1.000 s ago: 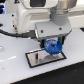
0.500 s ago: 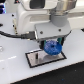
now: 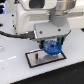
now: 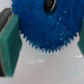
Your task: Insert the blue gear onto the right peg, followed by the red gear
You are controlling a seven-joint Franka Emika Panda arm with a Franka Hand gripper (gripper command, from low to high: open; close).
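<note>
I see the jaws clamped on the blue gear over the black-bordered grey plate, which lies on my glossy white desk.

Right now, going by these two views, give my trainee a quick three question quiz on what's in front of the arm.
1. True or false: the hand is shut on the blue gear.
2. Multiple choice: in the exterior view, the gear is (A) over the grey plate, (B) flat on the white table away from the plate, (C) stacked on a red gear.
3. Fill in: in the wrist view, the pads on either side of the gear are coloured ____.

Key: 1 true. 2 A. 3 green.
</note>
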